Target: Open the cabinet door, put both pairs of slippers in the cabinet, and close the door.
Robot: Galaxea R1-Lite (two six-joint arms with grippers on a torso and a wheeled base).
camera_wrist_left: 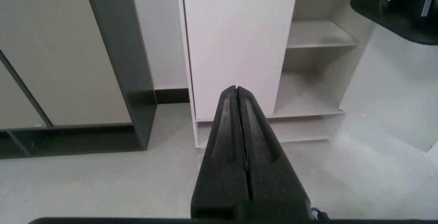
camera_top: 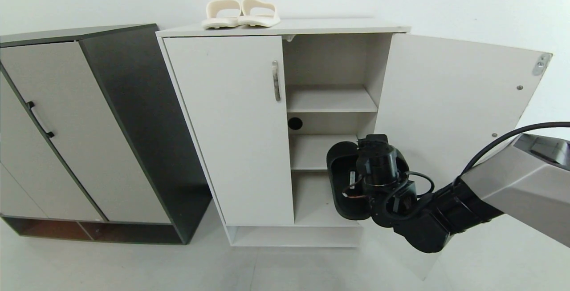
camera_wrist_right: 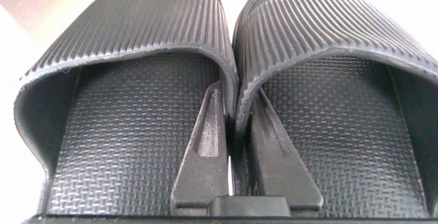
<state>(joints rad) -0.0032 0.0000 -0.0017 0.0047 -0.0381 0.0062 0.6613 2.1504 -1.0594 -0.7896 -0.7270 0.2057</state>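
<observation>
Right claw (camera_wrist_right: pixel 236 94) clamps black slippers (camera_wrist_right: pixel 123 114) at open cabinet (camera_top: pixel 231 126).

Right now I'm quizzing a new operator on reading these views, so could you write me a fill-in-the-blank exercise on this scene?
The cream slippers lie on ____ of the white cabinet. The cabinet's right door stands ____. The right gripper holds the black slippers, while the left gripper, jaws together, holds ____.
Missing words: top; open; nothing.
</observation>
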